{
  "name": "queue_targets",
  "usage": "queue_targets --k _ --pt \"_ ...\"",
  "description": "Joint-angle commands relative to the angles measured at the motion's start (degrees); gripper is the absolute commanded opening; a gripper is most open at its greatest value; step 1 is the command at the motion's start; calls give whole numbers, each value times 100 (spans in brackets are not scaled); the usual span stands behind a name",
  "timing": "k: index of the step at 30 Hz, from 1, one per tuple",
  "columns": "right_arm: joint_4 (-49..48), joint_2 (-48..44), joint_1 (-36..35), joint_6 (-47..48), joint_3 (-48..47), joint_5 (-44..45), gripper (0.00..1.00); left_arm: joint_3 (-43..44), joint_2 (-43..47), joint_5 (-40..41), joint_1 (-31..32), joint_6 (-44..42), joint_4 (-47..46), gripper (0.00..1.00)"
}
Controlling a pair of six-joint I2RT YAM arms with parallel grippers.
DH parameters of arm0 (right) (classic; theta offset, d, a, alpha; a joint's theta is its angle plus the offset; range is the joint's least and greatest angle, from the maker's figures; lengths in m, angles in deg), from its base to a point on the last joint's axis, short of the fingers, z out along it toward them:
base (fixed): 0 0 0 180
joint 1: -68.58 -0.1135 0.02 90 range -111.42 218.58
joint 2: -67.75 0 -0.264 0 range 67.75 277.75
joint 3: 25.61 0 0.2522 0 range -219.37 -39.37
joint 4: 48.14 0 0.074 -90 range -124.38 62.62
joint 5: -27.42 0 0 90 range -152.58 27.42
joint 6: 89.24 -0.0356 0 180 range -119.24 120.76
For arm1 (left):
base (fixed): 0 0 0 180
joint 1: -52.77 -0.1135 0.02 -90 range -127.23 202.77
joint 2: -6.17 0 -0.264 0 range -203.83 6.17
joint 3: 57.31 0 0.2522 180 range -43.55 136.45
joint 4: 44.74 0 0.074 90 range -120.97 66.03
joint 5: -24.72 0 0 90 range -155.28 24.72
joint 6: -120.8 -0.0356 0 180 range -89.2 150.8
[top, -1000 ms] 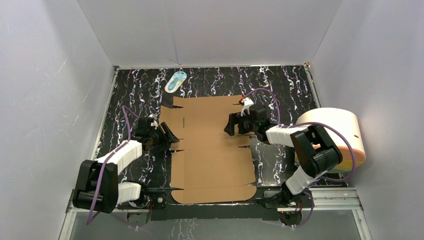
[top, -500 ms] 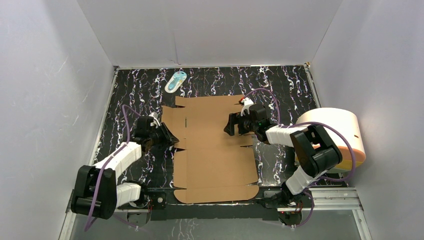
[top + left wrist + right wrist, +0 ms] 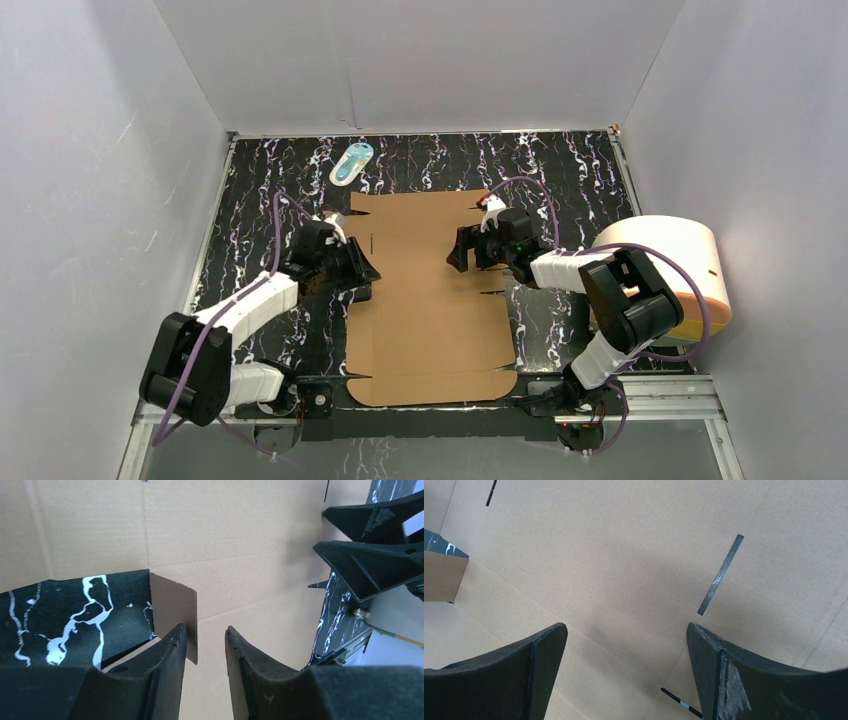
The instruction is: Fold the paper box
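- Left gripper (image 3: 205, 630) jaws narrowed around a raised side flap (image 3: 172, 600); flap touches one finger, can't tell if it's truly pinched.
- Right gripper (image 3: 624, 627) jaws spread wide, holding nothing, over bare cardboard beside a slit (image 3: 720, 575).
- The paper box (image 3: 430, 300) lies mostly flat mid-table (image 3: 260, 190), between both arms.
- Cream cylinder (image 3: 670, 260) at far right.

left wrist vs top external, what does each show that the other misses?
Left wrist only: a small flap of the paper box standing upright between the left gripper's fingers, touching one, clear of the other. Top external only: the box's full outline, the cream cylinder, the white-and-blue oval item. Both: the paper box and the open right gripper over it.
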Motion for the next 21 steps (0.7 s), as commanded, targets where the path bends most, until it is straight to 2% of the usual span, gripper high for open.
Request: queue_targets --k 1,9,13,21 --pt "137 103 -78 -128 43 -149 98 221 -286 230 314 61 -32 33" --pt "168 106 -82 -129 14 -139 98 254 -552 453 581 107 -120 33" --pt "303 90 -84 -128 -60 -166 99 411 -321 846 573 -47 343 34" --pt "799 -181 -84 -116 -457 -191 99 853 193 1665 551 -364 1028 45"
